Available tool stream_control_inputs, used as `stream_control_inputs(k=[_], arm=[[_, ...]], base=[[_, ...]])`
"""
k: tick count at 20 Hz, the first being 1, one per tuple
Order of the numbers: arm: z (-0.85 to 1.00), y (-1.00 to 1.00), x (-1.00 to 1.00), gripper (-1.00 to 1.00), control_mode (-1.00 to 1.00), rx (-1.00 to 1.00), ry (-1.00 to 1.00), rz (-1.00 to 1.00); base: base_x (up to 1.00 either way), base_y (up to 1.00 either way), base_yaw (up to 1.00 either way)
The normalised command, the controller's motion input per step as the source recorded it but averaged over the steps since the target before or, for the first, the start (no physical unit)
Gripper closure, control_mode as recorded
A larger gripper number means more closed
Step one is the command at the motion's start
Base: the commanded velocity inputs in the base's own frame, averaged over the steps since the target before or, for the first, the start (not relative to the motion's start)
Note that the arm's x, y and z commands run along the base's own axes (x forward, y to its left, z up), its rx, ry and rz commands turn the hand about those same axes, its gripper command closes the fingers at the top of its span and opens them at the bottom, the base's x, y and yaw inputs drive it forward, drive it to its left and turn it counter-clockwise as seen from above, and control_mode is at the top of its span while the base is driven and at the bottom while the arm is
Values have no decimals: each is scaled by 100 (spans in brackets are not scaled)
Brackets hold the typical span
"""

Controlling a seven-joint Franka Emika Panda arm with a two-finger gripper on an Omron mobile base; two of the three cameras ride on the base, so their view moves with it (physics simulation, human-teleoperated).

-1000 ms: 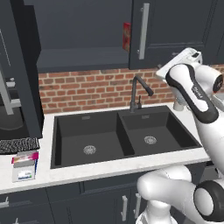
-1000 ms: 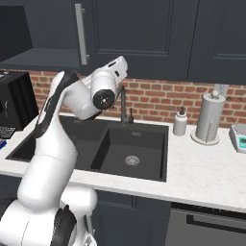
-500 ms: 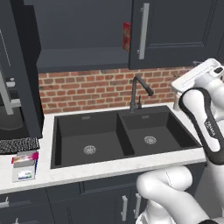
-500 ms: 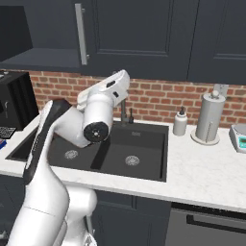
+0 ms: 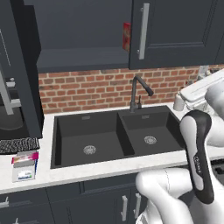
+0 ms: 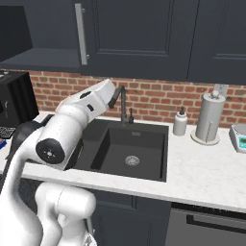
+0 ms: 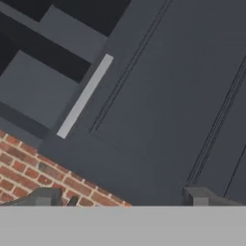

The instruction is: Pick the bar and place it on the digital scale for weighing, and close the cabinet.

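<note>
The cabinet (image 5: pixel 175 30) hangs above the sink. Its left door (image 5: pixel 19 70) stands swung open, baring the inner shelf (image 5: pixel 83 59). The right door with its silver handle (image 5: pixel 142 30) is shut. The pink bar (image 5: pixel 25 157) lies flat on top of the white digital scale (image 5: pixel 24 171) at the counter's left end. My gripper (image 7: pixel 122 197) is open with nothing between its fingertips (image 7: pixel 47 196). It looks up at a cabinet door and its handle (image 7: pixel 84 96). My white hand (image 5: pixel 203 87) hovers at the right, over the counter and far from the scale.
A red carton (image 5: pixel 126 36) stands in the cabinet at the door's edge. Below are the black double sink (image 5: pixel 118 138) and the faucet (image 5: pixel 140 89). A speckled mat (image 5: pixel 17 145) lies behind the scale. A soap bottle (image 6: pixel 180 122), paper towel roll (image 6: pixel 210 117) and small white device (image 6: pixel 239 137) stand on the right.
My arm has folded down, with the elbow sinking towards the base. My hand has moved lower and to the right. The bar, scale and cabinet doors have not moved.
</note>
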Motion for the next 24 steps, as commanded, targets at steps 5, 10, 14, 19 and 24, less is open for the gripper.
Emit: stream_control_inputs(k=[5,10,14,19,24], arm=[[-1,23,-100,-100,-100,4,-1,-4],[0,51,-100,-100,-100,15,-3,0],[0,61,-91,-100,-100,14,-1,0],[0,46,-83,-100,-100,14,0,0],[0,42,-94,-100,-100,15,0,0]], base=[[0,0,0],[0,0,0],[0,0,0],[0,0,0],[0,0,0]])
